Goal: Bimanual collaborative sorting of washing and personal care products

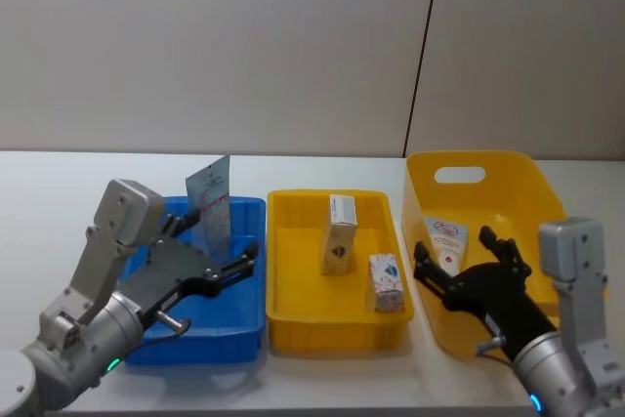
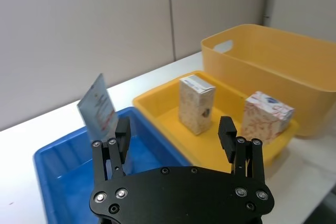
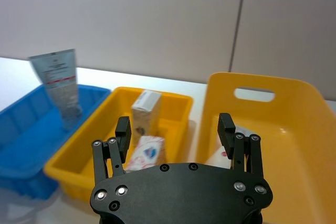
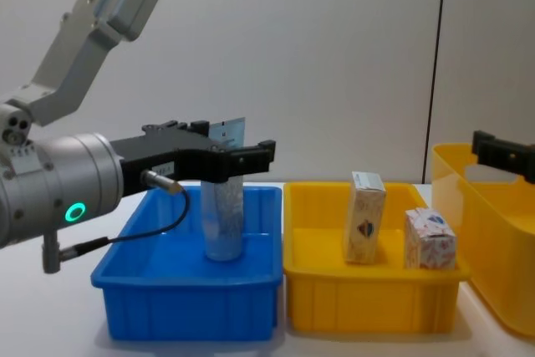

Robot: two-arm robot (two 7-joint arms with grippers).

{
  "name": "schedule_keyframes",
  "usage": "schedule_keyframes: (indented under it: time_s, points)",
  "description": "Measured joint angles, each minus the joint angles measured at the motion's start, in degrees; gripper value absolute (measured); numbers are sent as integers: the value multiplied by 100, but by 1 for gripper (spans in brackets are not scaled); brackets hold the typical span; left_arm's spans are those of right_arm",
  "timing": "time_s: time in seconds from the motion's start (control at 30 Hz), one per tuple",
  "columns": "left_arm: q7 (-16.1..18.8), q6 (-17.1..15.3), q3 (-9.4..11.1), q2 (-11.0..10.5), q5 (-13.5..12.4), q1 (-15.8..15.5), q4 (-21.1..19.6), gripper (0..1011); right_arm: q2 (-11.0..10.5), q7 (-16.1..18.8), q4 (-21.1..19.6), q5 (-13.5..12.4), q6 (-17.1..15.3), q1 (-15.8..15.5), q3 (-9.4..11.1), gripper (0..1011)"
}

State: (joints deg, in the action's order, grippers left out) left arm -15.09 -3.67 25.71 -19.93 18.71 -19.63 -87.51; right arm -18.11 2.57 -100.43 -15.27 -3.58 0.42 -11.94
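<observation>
The left hand (image 2: 175, 129) hovers open over the blue tray (image 1: 252, 312), near the pale blue tube (image 1: 210, 204) standing upright in it. The right hand (image 3: 174, 124), also open, is above the deep yellow bin (image 1: 527, 168), where a second tube (image 1: 446, 239) lies. Two cartons, one tall (image 1: 339, 233) and one small (image 1: 385, 282), stand in the middle yellow tray (image 1: 298, 271).

Soft, even light is coming down from overhead, and my table (image 1: 59, 183) is showing bright and pale. My left gripper (image 2: 175, 127) is laying a faint, soft-edged shadow into the blue tray (image 1: 200, 351), and a mild sheen is sitting on that tray's floor. The taller carton (image 2: 196, 103) is dropping a short shadow onto the yellow tray (image 2: 152, 100). The green ring light (image 4: 77, 211) on my left arm is glowing.
</observation>
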Motion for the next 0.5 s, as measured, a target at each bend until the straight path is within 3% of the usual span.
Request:
schedule_keyframes:
  time_s: [0.5]
  points:
    - [1119, 227, 28, -155, -558, 468, -441, 1001, -122, 126, -80, -120, 163, -126, -102, 1004]
